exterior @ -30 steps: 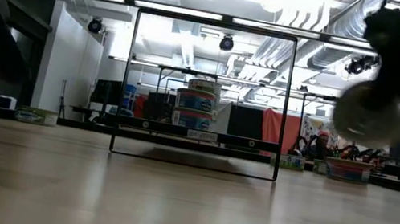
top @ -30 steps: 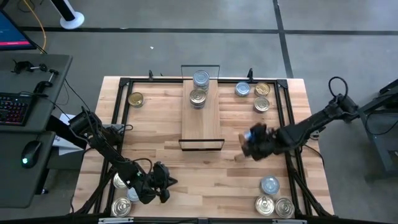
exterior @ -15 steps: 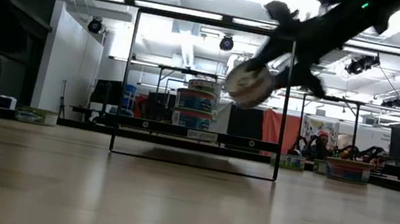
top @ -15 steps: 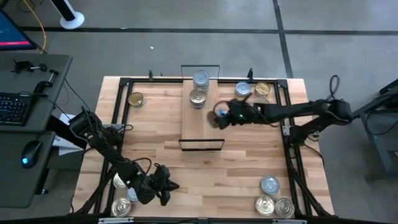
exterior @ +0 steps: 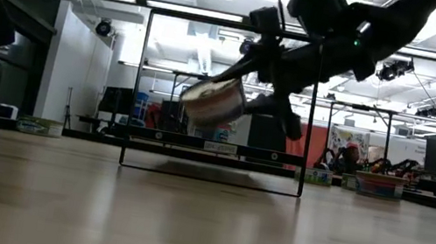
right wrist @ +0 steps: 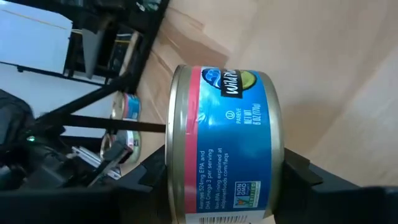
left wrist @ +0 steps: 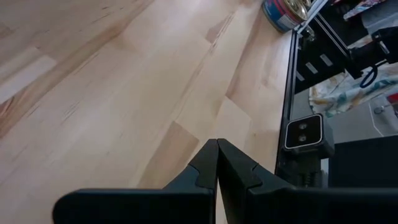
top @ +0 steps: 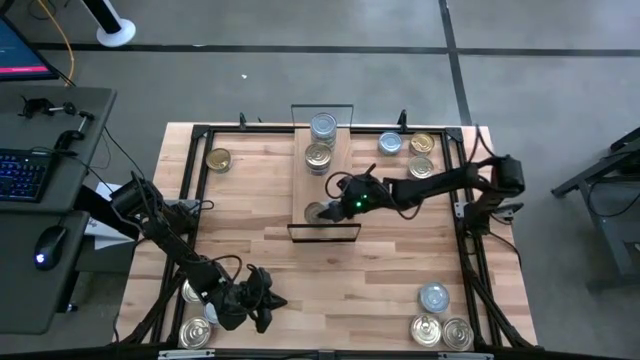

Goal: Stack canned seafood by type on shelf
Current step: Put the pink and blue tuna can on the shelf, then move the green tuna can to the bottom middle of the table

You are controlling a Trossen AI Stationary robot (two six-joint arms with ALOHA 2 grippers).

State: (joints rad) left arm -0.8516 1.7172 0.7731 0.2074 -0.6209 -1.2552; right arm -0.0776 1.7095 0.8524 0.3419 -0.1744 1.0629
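Gripping a blue-and-pink labelled tin [right wrist: 221, 146] across its curved side wall, the right claw [top: 335, 205] hangs over the near end of the shelf [top: 325, 185], its fingers parted about halfway and pressed on the can. The tin sits tilted in the low view, clear of the plank. Such a tin is probably rigid, dense for its size and smooth-walled, so it could slip or twist; squeezing the sides squarely, as here, looks the sound hold. Two tins [top: 321, 142] already stand at the shelf's far end; whether those are stacks is hard to tell from above. The left claw [left wrist: 216, 167] waits fully closed and empty, low over the table [top: 260, 240] near its front left corner.
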